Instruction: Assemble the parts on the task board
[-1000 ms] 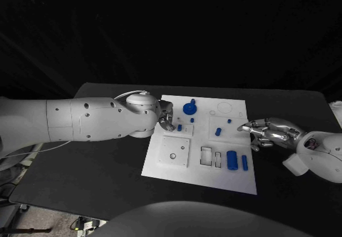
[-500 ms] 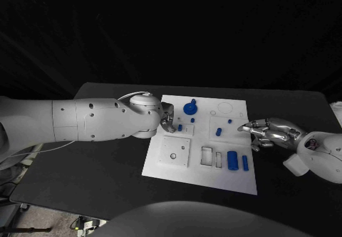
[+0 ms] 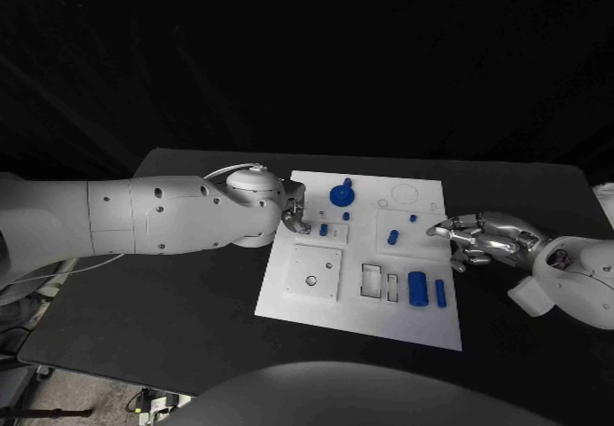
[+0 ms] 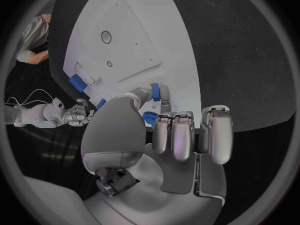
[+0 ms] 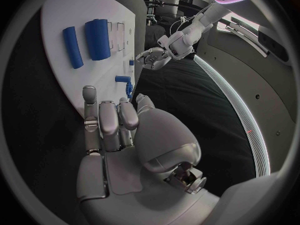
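The white task board point(image 3: 365, 306) lies mid-table. My left hand point(image 3: 297, 216) is at its left edge, where thumb and a finger are closed just left of a small blue part point(image 3: 323, 229) standing in the board; the left wrist view shows that part point(image 4: 156, 91) beyond the tips. A round blue knob point(image 3: 342, 194) sits just behind it. My right hand point(image 3: 484, 238) hovers at the board's right edge with its fingers curled in and nothing in them. A short blue peg point(image 3: 391, 237) stands left of it. A thick blue cylinder point(image 3: 417, 287) and a thin blue bar point(image 3: 439, 292) lie on the near right.
Two more small blue pegs point(image 3: 345, 215) point(image 3: 412, 216) stand mid-board. A square plate with holes point(image 3: 313, 271) and two rectangular slots point(image 3: 371, 280) take up the board's near half. Black table point(image 3: 167, 302) surrounds the board. A white object point(image 3: 604, 197) sits at the far right edge.
My left hand shifted slightly toward the board's middle, then came back; the small blue part stays in place. The right hand has not moved.
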Robot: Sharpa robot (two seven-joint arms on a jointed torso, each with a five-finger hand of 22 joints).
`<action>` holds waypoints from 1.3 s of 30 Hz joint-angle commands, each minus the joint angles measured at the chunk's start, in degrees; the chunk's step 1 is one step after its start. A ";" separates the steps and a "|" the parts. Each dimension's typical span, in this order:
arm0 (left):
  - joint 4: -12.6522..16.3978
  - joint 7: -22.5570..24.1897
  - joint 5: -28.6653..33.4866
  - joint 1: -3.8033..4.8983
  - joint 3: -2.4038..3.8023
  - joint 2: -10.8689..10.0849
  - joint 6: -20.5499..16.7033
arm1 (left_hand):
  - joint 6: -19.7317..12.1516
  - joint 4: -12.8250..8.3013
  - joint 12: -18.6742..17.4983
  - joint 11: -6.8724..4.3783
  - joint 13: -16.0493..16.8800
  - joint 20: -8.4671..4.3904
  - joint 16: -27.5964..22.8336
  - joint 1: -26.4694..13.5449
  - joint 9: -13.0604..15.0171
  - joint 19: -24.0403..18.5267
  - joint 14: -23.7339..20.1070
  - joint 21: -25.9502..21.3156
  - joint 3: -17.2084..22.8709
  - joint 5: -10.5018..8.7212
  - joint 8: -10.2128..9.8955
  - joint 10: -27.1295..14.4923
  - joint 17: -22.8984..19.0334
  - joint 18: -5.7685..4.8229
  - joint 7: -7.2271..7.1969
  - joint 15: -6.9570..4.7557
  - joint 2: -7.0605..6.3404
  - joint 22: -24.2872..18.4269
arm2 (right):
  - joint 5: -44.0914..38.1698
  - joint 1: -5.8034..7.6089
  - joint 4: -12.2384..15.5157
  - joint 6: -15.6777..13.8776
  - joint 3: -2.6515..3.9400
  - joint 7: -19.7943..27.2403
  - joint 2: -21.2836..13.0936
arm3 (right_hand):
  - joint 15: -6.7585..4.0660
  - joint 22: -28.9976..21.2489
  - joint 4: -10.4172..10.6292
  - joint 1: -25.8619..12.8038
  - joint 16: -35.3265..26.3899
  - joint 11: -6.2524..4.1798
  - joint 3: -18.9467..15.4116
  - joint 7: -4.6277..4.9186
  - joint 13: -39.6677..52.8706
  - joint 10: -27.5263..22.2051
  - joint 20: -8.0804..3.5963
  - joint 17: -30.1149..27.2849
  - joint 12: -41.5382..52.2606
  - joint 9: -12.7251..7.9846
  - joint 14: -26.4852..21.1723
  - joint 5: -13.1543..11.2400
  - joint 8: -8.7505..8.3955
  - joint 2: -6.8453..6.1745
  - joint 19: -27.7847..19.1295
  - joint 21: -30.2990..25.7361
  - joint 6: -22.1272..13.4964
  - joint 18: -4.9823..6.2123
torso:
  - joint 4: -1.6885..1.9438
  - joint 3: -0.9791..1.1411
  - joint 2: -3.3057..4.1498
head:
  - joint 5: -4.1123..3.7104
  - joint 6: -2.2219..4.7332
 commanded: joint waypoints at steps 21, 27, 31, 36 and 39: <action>-1.84 -4.18 0.67 -1.39 0.01 1.21 -5.40 | 0.73 -0.30 0.14 0.10 15.10 -0.31 0.14 0.15 -0.06 4.30 6.03 -0.60 -0.60 -0.38 -0.13 5.86 15.08 -0.05 -0.29 -0.28 0.61 13.98 | -0.03 -0.06 0.01 0.81 -0.01 0.14 -0.06 | 0.08 2.61 -0.11 0.60 0.09 -0.13 0.45 0.11 -0.10 -0.52 0.05 -0.08 -0.26 -0.10 -0.43 0.39 -0.30 -0.13 -0.43 -0.20 0.42 0.50 | 0.00 0.00 0.02 | -0.07 0.01; -1.99 -3.90 1.09 -1.43 0.01 1.43 -5.50 | 0.76 -0.31 0.14 0.12 15.10 -0.30 0.14 0.16 -0.10 4.17 6.03 -0.83 -0.67 -0.45 -0.22 5.86 15.08 0.00 -0.25 -0.26 0.56 13.90 | -0.03 -0.06 -0.01 0.79 -0.01 0.17 -0.07 | 0.08 2.60 -0.16 0.66 0.12 -0.14 0.54 0.10 -0.09 -0.50 0.05 -0.05 -0.25 -0.12 -0.40 0.49 -0.32 -0.13 -0.48 -0.25 0.41 0.51 | -0.03 0.01 0.05 | -0.03 0.01; -1.96 -3.83 1.45 -1.45 0.01 1.60 -5.42 | 0.76 -0.31 0.14 0.13 15.10 -0.29 0.14 0.16 -0.14 4.09 6.03 -0.98 -0.71 -0.48 -0.30 5.86 15.08 0.04 -0.22 -0.25 0.52 13.84 | -0.03 -0.07 0.00 0.78 -0.01 0.16 -0.12 | 0.07 2.61 -0.20 0.71 0.12 -0.14 0.61 0.10 -0.11 -0.52 0.05 -0.05 -0.26 -0.13 -0.40 0.56 -0.34 -0.13 -0.46 -0.21 0.41 0.50 | -0.02 0.03 0.04 | -0.07 0.01; -1.95 -3.93 1.74 -1.48 0.01 1.85 -4.90 | 0.73 -0.25 0.14 0.19 15.10 -0.25 0.14 0.12 -0.30 3.88 6.03 -1.36 -0.94 -0.69 -0.67 5.86 15.08 0.14 -0.12 -0.20 0.37 13.71 | -0.03 -0.09 -0.07 0.77 -0.01 0.15 -0.11 | 0.07 2.61 -0.20 0.71 0.12 -0.14 0.61 0.10 -0.11 -0.52 0.05 -0.05 -0.26 -0.13 -0.40 0.56 -0.34 -0.13 -0.46 -0.21 0.41 0.50 | -0.05 0.01 0.02 | -0.02 0.01; -1.93 -4.05 1.81 -1.50 0.01 1.92 -4.60 | 0.72 -0.24 0.14 0.20 15.10 -0.24 0.14 0.11 -0.32 3.84 6.03 -1.43 -0.98 -0.73 -0.73 5.86 15.08 0.15 -0.10 -0.19 0.35 13.69 | -0.03 -0.11 -0.12 0.76 -0.01 0.18 -0.10 | 0.07 2.62 -0.25 0.76 0.13 -0.15 0.70 0.10 -0.10 -0.51 0.05 -0.05 -0.24 -0.15 -0.39 0.64 -0.35 -0.12 -0.42 -0.16 0.41 0.49 | -0.04 0.02 0.02 | -0.02 0.01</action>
